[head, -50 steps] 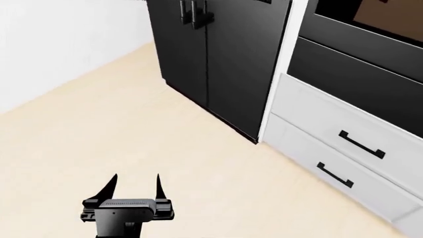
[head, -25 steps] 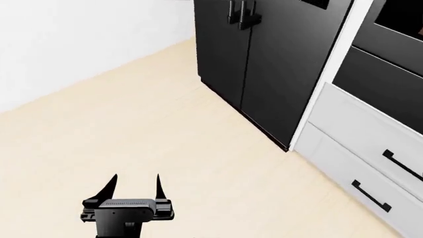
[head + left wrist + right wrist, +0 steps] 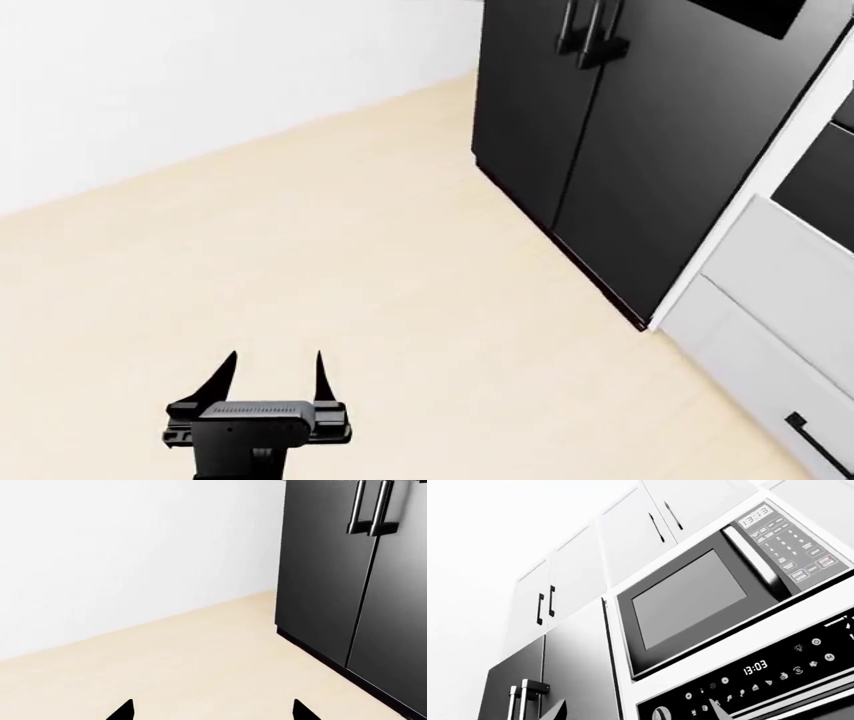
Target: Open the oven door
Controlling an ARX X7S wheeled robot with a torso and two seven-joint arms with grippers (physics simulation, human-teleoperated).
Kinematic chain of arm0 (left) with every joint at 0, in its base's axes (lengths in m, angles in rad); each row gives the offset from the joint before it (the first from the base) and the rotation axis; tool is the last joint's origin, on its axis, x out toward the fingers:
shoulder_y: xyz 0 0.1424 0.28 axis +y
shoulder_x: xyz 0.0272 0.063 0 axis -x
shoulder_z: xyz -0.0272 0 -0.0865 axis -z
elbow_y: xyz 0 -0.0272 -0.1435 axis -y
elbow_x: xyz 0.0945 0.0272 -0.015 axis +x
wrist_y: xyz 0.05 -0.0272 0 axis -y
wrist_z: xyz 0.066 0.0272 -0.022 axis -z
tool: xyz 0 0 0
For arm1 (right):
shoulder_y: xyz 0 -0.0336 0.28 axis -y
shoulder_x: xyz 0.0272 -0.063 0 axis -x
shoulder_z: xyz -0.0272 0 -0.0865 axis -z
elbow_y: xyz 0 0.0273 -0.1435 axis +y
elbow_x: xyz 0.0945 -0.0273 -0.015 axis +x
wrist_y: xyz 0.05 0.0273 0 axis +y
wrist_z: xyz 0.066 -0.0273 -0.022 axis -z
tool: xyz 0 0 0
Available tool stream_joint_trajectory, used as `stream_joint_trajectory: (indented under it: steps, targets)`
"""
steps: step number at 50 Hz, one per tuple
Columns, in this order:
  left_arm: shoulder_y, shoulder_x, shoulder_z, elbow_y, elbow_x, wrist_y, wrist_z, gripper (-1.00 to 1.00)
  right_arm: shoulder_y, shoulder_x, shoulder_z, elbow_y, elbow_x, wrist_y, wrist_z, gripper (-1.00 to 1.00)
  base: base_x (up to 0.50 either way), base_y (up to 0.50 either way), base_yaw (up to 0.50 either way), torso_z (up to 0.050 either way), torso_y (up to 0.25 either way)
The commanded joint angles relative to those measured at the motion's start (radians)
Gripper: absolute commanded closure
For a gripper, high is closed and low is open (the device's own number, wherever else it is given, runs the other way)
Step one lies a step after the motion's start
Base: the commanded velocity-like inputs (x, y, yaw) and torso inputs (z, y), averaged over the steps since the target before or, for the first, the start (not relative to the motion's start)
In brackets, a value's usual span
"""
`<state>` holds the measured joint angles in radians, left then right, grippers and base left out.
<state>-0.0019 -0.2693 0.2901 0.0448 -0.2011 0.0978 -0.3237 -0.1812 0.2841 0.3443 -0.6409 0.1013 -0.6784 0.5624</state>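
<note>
While the oven door itself is not clearly in any view, its place can be inferred. In the right wrist view the oven control panel [image 3: 754, 677] with its lit clock sits under the built-in microwave [image 3: 694, 600], and the door should lie directly below that panel. Only a dark sliver shows at the frame's edge there, too little to say whether it is the door. In the head view that column stands to the right of the black refrigerator doors [image 3: 601, 150] and above the white drawers [image 3: 774, 320], mostly cut off by the frame.

The left gripper [image 3: 275, 360] hangs low over the beige floor [image 3: 334, 250], fingers spread and holding nothing, well apart from the appliances. The right gripper [image 3: 635, 711] shows only as two fingertips, also spread and empty, aimed up towards the microwave and control panel.

The door is likely a heavy, rigid glass-fronted panel hinged along its bottom edge, so it would resist at first and then swing down under its own weight. The glossy face and glass offer no purchase. The best hold is probably the horizontal bar handle near the top edge, taken near its middle so the pull stays even. The base likely needs to face the oven column first.
</note>
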Motion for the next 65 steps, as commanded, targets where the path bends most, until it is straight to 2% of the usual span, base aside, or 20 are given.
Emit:
stream_joint_trajectory:
  steps: [1,29,46,65]
  targets:
    - [-0.004,-0.001,0.004,-0.003,-0.003,-0.001,-0.003,-1.0,-0.003,0.002,-0.002,0.001,-0.001,-0.005,0.004,-1.0,0.0,0.0,0.5,0.0,0.0]
    - [0.002,-0.011,0.012,-0.003,-0.009,0.008,-0.011,-1.0,-0.006,0.01,-0.008,0.001,-0.002,-0.004,0.012,-1.0,0.0,0.0,0.5,0.0,0.0]
    - [-0.005,-0.013,0.017,-0.006,-0.013,0.005,-0.015,-1.0,-0.014,0.019,-0.014,-0.005,0.0,0.012,0.013,-1.0,0.01,0.0,0.0,0.0,0.0]
    - [-0.007,-0.017,0.023,-0.008,-0.018,0.008,-0.019,-1.0,-0.017,0.03,-0.024,-0.007,0.014,0.024,0.015,-1.0,0.47,-0.16,0.0,0.0,0.0]
